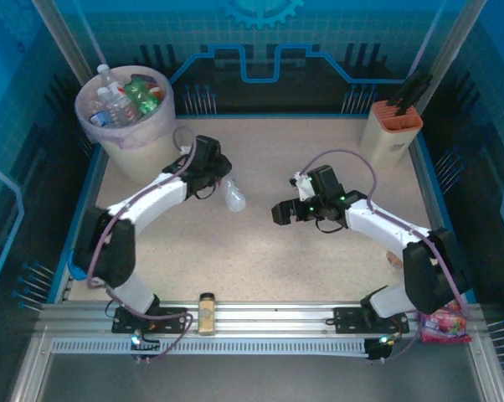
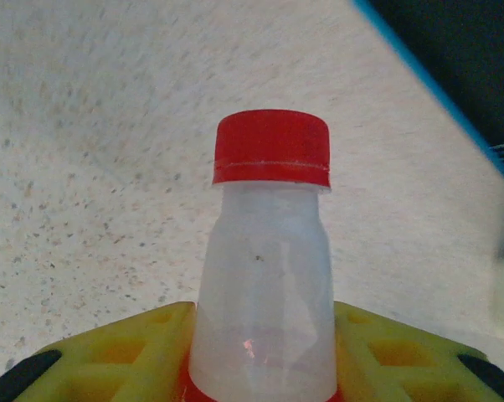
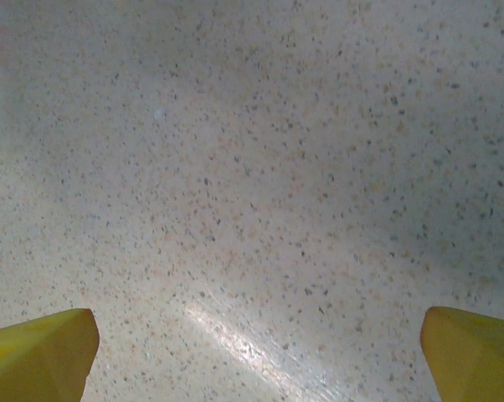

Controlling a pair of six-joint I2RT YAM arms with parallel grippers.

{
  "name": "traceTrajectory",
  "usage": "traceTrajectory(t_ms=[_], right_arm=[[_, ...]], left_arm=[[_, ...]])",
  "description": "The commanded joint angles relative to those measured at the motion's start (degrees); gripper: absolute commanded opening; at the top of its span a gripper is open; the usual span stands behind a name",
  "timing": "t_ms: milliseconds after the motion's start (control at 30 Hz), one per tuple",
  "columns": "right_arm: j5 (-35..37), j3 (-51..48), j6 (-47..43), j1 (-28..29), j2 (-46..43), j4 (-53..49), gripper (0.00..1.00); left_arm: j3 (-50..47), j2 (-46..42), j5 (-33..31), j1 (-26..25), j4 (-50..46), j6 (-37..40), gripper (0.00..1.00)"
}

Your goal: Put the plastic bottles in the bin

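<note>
Several bottles (image 1: 122, 99) in bin (image 1: 133, 157) | left claw (image 2: 264, 339) grips red-capped bottle (image 2: 267, 251) | right claw (image 3: 256, 352) spread wide | jar (image 1: 207, 312), seemingly amber, at rail (image 1: 302, 315)

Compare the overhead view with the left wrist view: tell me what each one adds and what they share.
Overhead adds the bin with bottles inside, the open right end effector, and an orange-topped box. Left wrist adds close detail: a red cap and yellow fingers flanking the body. Both show the left end effector shut on one clear bottle, and the speckled table.
</note>
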Motion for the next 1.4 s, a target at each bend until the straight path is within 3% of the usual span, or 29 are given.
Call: traceTrajectory(t_ms=[0, 133, 300, 567, 700, 867, 1033, 1367], right_arm=[[-0.7, 2.4, -0.6, 0.7, 1.0, 0.9, 1.0], [-1.0, 2.4, -0.4, 0.7, 1.4, 1.1, 1.0], [-1.4, 1.3, 0.2, 0.7, 0.8, 1.7, 1.0], [-3.0, 0.1, 1.9, 1.1, -1.3, 2.8, 1.0], [-2.7, -2.0, 2.4, 1.5, -2.1, 2.6, 1.0], [-2.7, -3.1, 3.2, 1.8, -2.3, 2.9, 1.0], [-2.3, -3.3, 3.3, 1.9, -2.4, 2.7, 1.0], [-2.8, -2.3, 2.7, 1.9, -1.1, 2.8, 1.0]], left_arm=[[6.3, -6.8, -3.3, 0.0, -5.1, 7.7, 0.42], [18.5, -9.2, -6.1, 1.7, -11.4, 16.6, 0.42], [30.8, -8.6, -8.7, 8.8, -13.6, 23.9, 0.42], [36.3, -3.7, -16.5, 24.9, -4.3, 26.7, 0.42], [38.3, 0.9, -19.5, 29.5, 0.8, 27.6, 0.41], [41.1, 8.2, -25.3, 30.7, 8.3, 34.3, 0.39], [42.2, 12.9, -25.6, 30.7, 11.0, 38.3, 0.39], [27.1, 9.7, -22.2, 29.9, 15.6, 38.3, 0.38]])
